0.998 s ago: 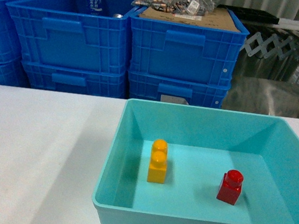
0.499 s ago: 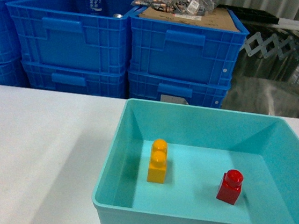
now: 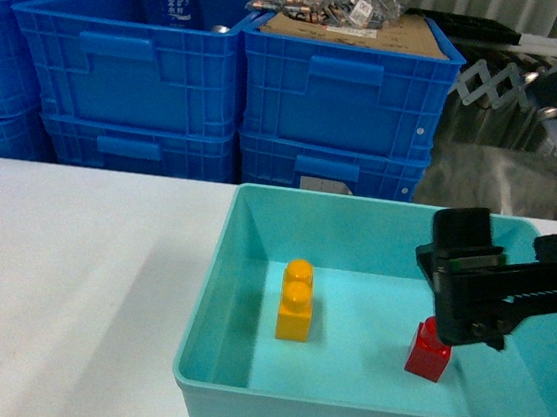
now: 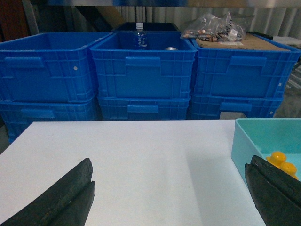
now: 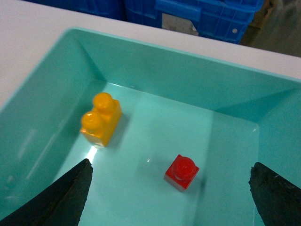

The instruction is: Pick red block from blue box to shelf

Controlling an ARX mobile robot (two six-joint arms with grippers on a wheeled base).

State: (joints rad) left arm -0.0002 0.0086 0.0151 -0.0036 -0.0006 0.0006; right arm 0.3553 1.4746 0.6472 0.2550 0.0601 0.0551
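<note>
Right arm is over the bin now: the right gripper (image 3: 470, 291), a black two-fingered claw, hangs above the small red plastic brick with its single round stud (image 3: 428, 351), which sits on the floor of the light turquoise smooth-walled plastic box (image 3: 252, 266), right of centre. From the right wrist camera the brick (image 5: 181, 172) lies between the two spread black fingers (image 5: 66, 197), a touch below the midline and well apart from either tip. Jaws wide open, nothing in them. So the drop looks close to straight down, maybe with a small correction toward the brick.

The brick is near-cubic, so no long axis to fuss over; it stands turned a little against the box walls, and I'd judge a slight wrist twist would square the pads to its flat faces.

The taller orange-yellow two-stud brick (image 5: 100, 119) stands well apart to the left, out of the way.

The left gripper (image 4: 169, 197) is also spread, parked over the plain white table (image 3: 71, 265), clearly the farther arm.

The box floor is glossy, so the brick could skate if nudged. Behind, royal-blue ribbed crates (image 3: 134, 61) are stacked; I can't make out the steel shelf rails with any confidence from here.
</note>
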